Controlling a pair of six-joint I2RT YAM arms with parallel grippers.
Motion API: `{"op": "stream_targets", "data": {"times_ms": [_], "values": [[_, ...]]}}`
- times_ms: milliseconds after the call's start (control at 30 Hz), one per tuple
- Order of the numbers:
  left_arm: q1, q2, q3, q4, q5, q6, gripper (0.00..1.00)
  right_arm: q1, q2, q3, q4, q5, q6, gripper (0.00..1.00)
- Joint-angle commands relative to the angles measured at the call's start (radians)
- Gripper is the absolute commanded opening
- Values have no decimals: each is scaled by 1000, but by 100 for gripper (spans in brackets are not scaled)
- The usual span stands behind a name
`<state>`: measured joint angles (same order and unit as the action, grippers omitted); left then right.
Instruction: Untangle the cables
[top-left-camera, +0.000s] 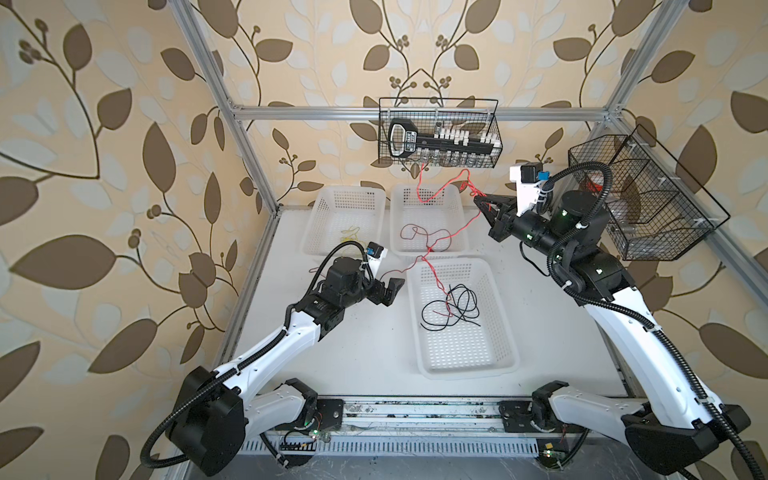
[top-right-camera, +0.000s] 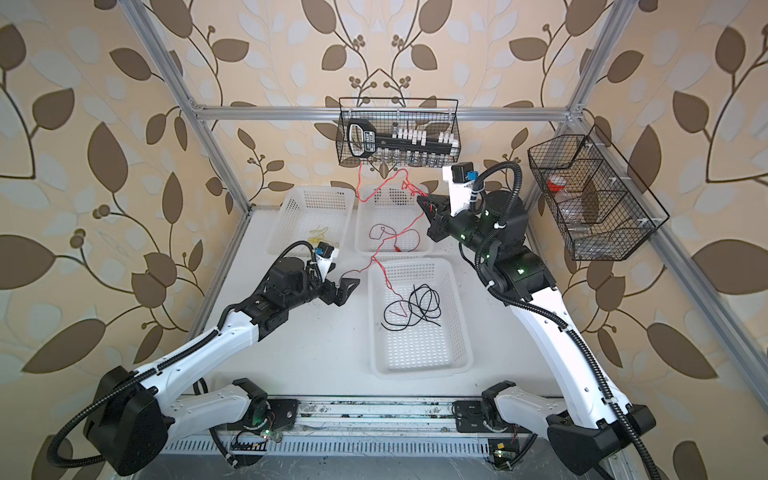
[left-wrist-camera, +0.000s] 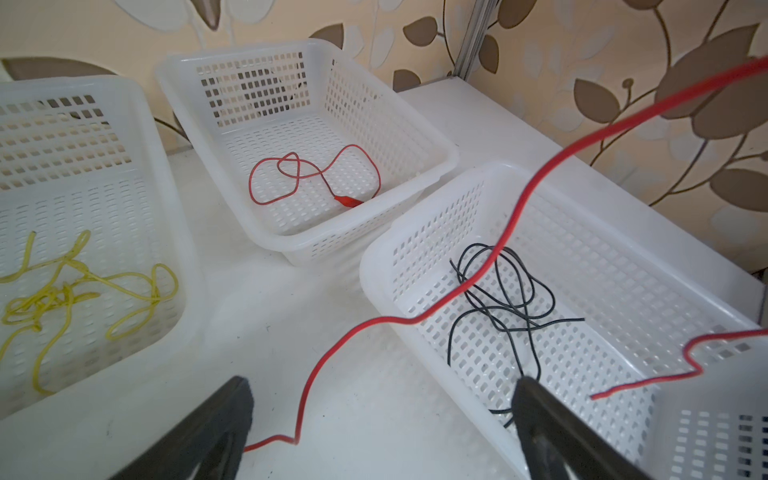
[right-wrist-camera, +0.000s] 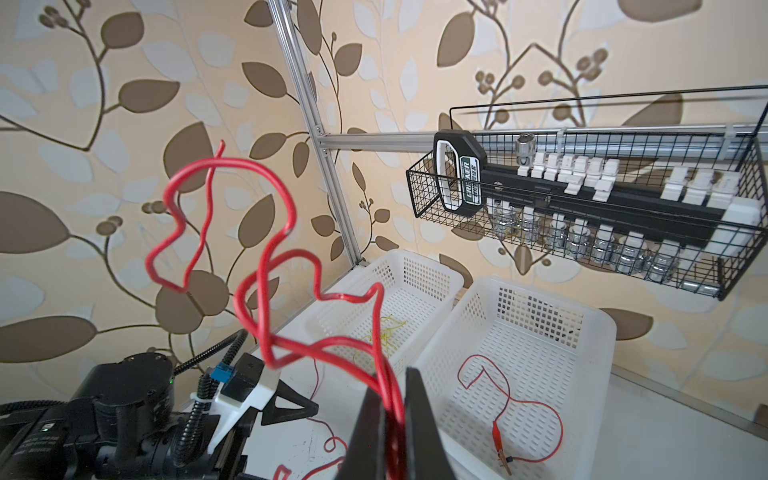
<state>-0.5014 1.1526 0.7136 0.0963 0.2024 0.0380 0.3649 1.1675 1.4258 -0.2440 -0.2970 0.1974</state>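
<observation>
While raised above the far baskets, the right tool (right-wrist-camera: 392, 419) is clamped tight on bunched red cable (right-wrist-camera: 232, 163) strands. These trail down across the tabletop (top-left-camera: 353, 345) into the near basket (top-left-camera: 457, 357), among the black cables (top-left-camera: 455, 305). The left tool (left-wrist-camera: 382, 386) hovers spread wide, empty, just beside that basket. Yellow cables (left-wrist-camera: 83, 291) lie in the far left basket (left-wrist-camera: 62, 137); a separate red lead (left-wrist-camera: 316, 174) lies in the middle basket (left-wrist-camera: 257, 83).

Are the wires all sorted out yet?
Partly. Yellow cables lie alone in one basket, a red cable in another. The right end effector is shut on a second red cable, held high, which trails over the black cables in the near basket. That needs pulling free; the left end effector is open.
</observation>
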Motion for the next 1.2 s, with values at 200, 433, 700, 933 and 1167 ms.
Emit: {"op": "stream_targets", "data": {"times_ms": [200,433,700,933,1167], "values": [[-55,161,83,180,-55,95,95,6,-3,28,22,-37,25,0],[-64,223,104,249,-107,89,63,6,-3,22,18,-17,18,0],[-65,177,95,157,-200,109,0,-23,-5,-4,9,90,3,0],[-50,88,68,61,-417,71,0,-119,-36,-99,4,279,-4,0],[131,25,64,-74,-479,-129,0,-261,-103,-220,12,319,22,0]]}}
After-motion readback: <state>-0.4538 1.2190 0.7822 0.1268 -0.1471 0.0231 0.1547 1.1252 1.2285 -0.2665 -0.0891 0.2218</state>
